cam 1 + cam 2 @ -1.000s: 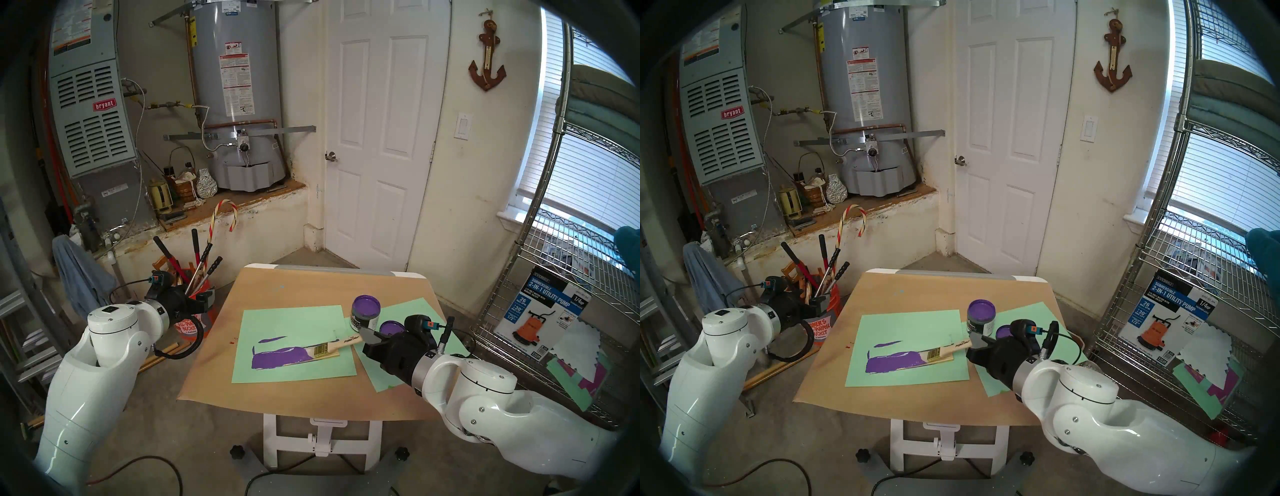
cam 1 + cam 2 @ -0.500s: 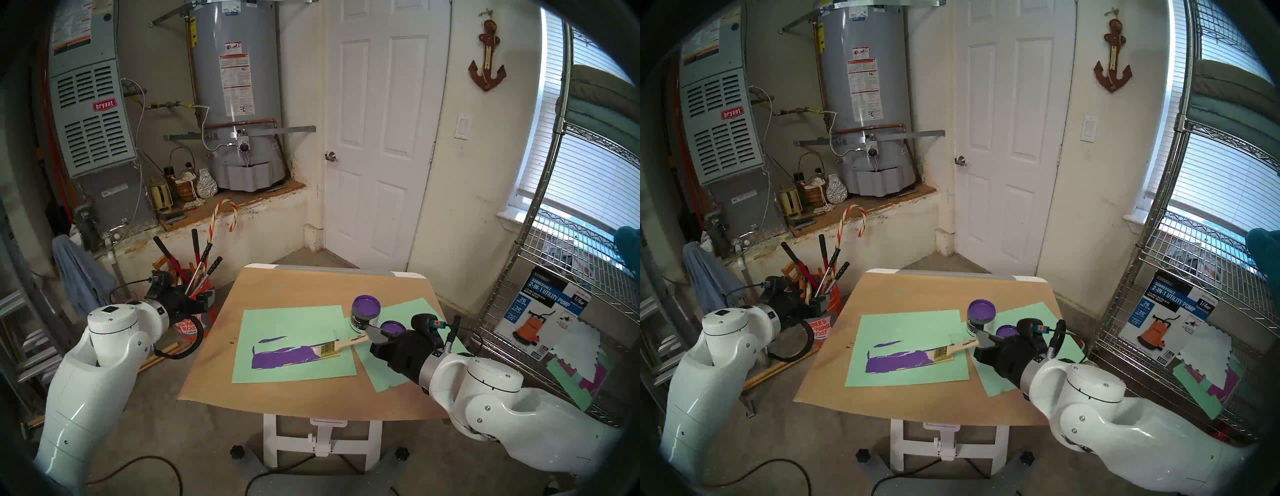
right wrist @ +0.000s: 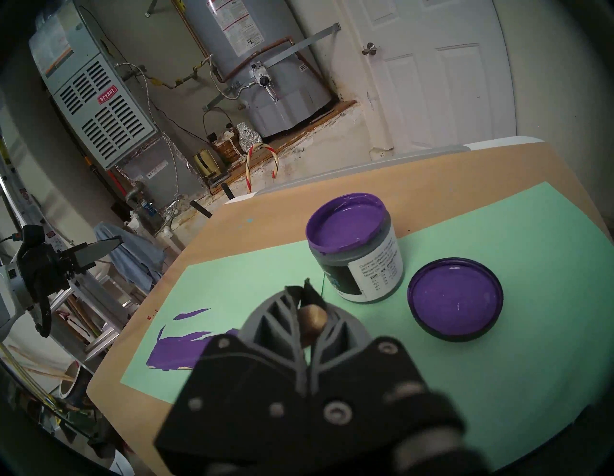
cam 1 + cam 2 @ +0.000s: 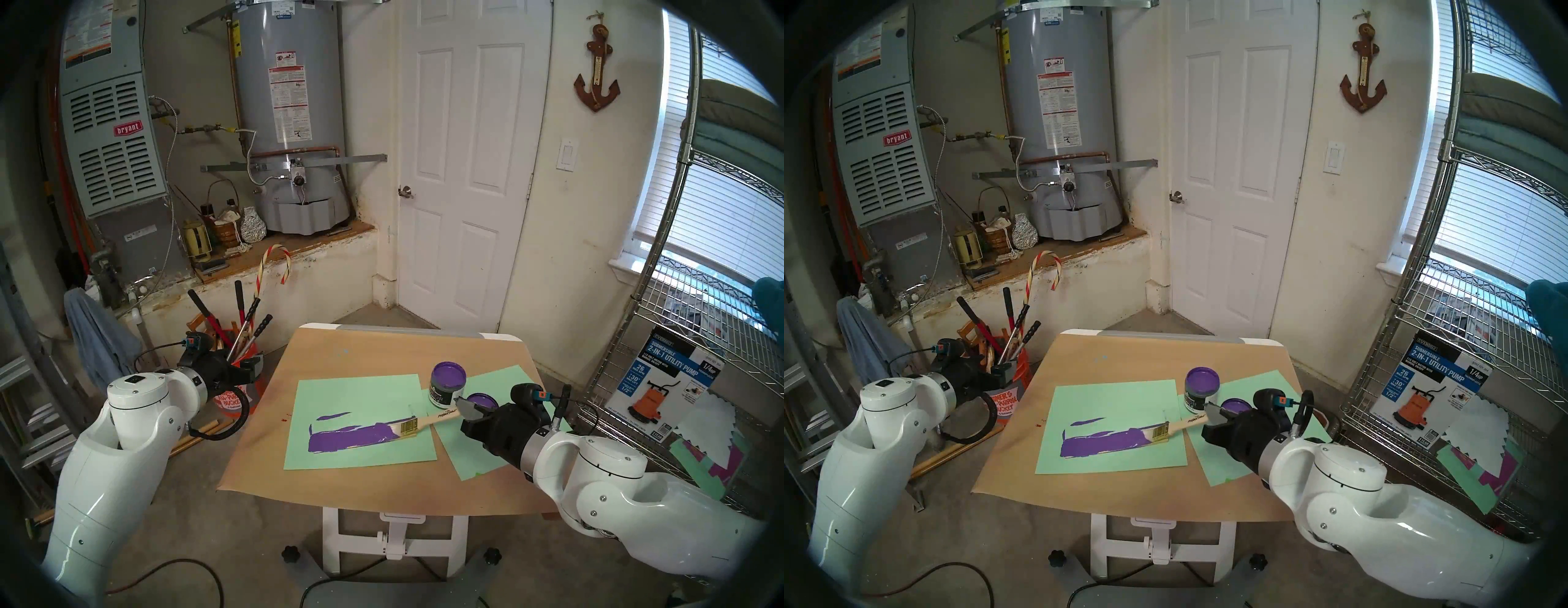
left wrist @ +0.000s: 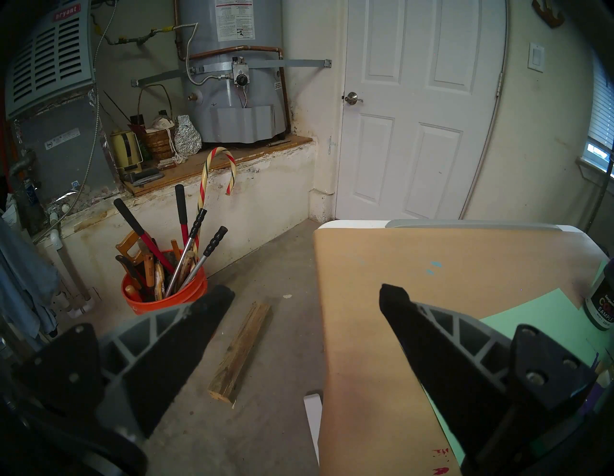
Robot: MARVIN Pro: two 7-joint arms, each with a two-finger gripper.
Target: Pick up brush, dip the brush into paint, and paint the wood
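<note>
The wood (image 4: 352,437) lies on a mint-green sheet (image 4: 360,458) and is purple over nearly its whole length. The brush (image 4: 428,420) slants down to the wood's right end, bristles on the wood beside the brass ferrule. My right gripper (image 4: 466,411) is shut on the end of the pale handle; in the right wrist view the handle's butt (image 3: 312,319) shows between the fingers (image 3: 265,319). The open jar of purple paint (image 4: 447,382) stands just behind the gripper. My left gripper (image 5: 307,292) hangs open and empty off the table's left side.
The jar's lid (image 4: 481,400), coated purple, lies on a second green sheet (image 4: 500,382) right of the jar. Brown paper covers the table (image 4: 365,484). An orange bucket of tools (image 5: 159,292) stands on the floor at left, a wire shelf (image 4: 679,382) at right.
My right gripper has drawn the brush to the right along the wood, and the purple coat now reaches further right. The left arm has not moved.
</note>
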